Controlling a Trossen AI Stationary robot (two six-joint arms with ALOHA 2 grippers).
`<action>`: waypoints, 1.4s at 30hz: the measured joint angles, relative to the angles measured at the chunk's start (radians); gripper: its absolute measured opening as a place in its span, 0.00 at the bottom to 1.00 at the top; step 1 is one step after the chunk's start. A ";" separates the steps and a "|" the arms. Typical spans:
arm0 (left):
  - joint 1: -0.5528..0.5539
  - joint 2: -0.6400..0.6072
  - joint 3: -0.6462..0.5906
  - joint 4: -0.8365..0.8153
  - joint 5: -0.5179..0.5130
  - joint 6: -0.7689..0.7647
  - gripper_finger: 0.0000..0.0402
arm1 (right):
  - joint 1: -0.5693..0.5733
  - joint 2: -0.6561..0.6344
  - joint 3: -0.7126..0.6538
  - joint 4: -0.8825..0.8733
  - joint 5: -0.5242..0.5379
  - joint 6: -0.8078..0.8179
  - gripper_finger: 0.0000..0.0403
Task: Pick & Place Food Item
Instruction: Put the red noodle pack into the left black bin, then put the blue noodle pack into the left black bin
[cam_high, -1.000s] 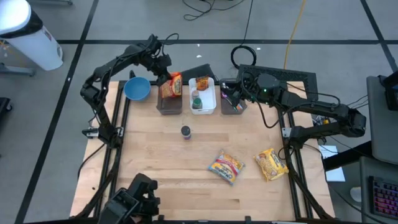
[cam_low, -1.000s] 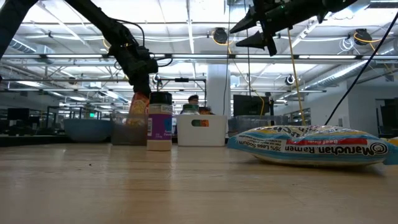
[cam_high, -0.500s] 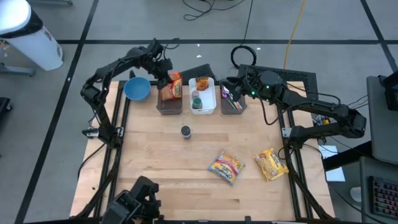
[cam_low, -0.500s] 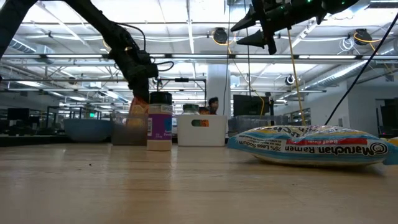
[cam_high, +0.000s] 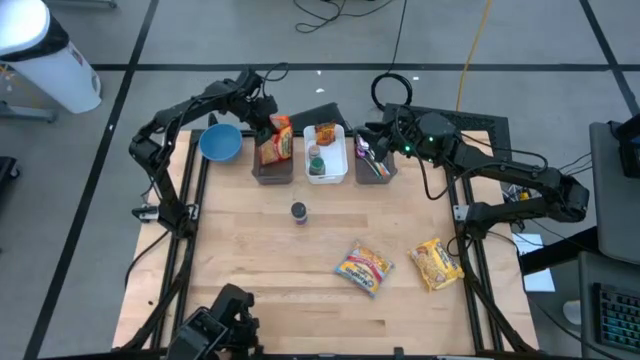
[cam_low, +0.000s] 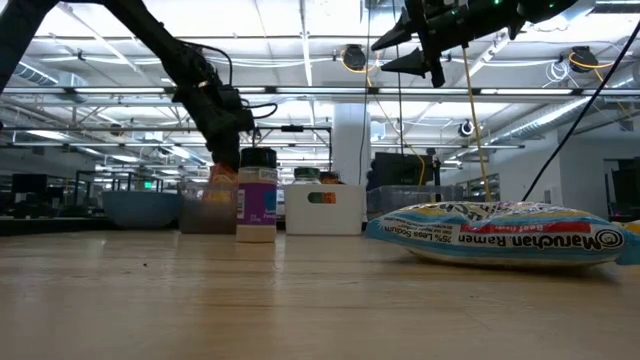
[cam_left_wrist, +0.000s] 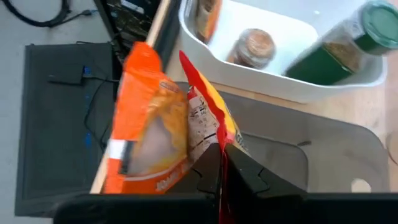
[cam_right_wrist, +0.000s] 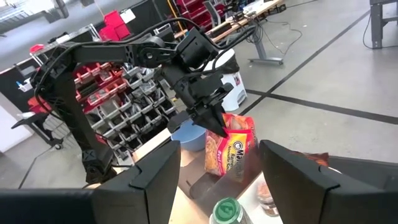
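Note:
My left gripper (cam_high: 264, 114) is shut on a red-and-yellow ramen packet (cam_left_wrist: 208, 118) over the left grey bin (cam_high: 271, 168) at the table's far side. An orange packet (cam_left_wrist: 146, 134) stands in that bin right beside it. In the low view the left gripper (cam_low: 226, 140) hangs above the bin. My right gripper (cam_high: 372, 141) is open and empty, high above the right grey bin (cam_high: 377, 169); its wrist view (cam_right_wrist: 217, 180) looks across at the left arm and its packet (cam_right_wrist: 229, 148). My left gripper pinches the ramen packet's upper edge (cam_left_wrist: 219, 135) between its two fingers. The fingers come from above, pointing down. The packet hangs upright below them, its lower part inside the grey bin. I cannot tell whether it touches the bin's floor.
A white bin (cam_high: 337, 167) with a jar and a green-lidded bottle stands between the two grey bins. A blue bowl (cam_high: 220, 142) is at the far left. A spice jar (cam_high: 298, 211) stands mid-table, and two ramen packets (cam_high: 364, 267) (cam_high: 436, 262) lie toward the near right.
My left gripper has gone down a little with the ramen packet, which now sits lower in the left grey bin and stays upright.

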 joint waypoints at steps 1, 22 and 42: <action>0.000 0.001 0.000 0.008 -0.008 -0.011 0.04 | 0.000 0.000 0.000 0.000 0.000 0.000 0.53; 0.000 0.003 0.131 -0.067 -0.063 -0.071 0.40 | -0.033 0.000 0.000 -0.001 -0.003 -0.001 0.53; -0.090 0.003 0.552 -0.155 -0.092 -0.382 0.46 | -0.032 0.000 -0.001 0.040 -0.001 -0.047 0.53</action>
